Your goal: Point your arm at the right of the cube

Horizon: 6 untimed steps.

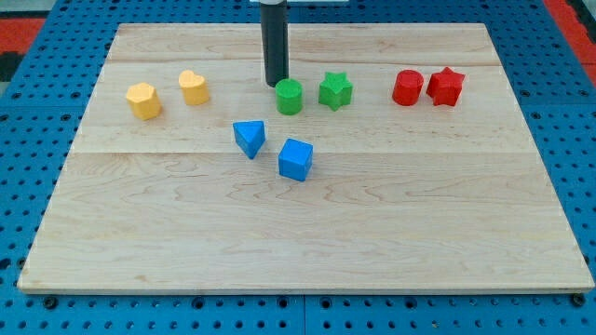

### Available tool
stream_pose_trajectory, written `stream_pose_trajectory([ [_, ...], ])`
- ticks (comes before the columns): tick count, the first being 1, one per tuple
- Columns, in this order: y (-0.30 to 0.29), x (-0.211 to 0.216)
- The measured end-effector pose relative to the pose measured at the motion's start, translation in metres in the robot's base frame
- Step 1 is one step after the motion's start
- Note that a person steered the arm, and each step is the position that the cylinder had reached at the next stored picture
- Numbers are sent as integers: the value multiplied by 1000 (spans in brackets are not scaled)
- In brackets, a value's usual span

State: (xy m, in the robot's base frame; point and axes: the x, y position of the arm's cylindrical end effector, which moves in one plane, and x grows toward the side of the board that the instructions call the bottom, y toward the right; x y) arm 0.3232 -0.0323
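Observation:
The blue cube (295,158) lies near the middle of the wooden board (307,242). A blue triangular block (249,138) sits just to its upper left. My tip (276,86) is at the view's top centre, above and slightly left of the cube. It stands right beside the left edge of the green cylinder (290,96). The tip is well apart from the cube.
A green star (335,90) sits right of the green cylinder. A red cylinder (407,87) and a red star (445,87) stand at the upper right. A yellow hexagonal block (143,100) and a yellow heart-like block (193,87) are at the upper left.

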Motion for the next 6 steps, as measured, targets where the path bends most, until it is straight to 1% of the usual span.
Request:
stream_pose_trajectory([
  [1, -28, -8],
  [2, -79, 24],
  [3, -111, 90],
  [4, -108, 161],
  [5, -21, 215],
  [6, 68, 240],
])
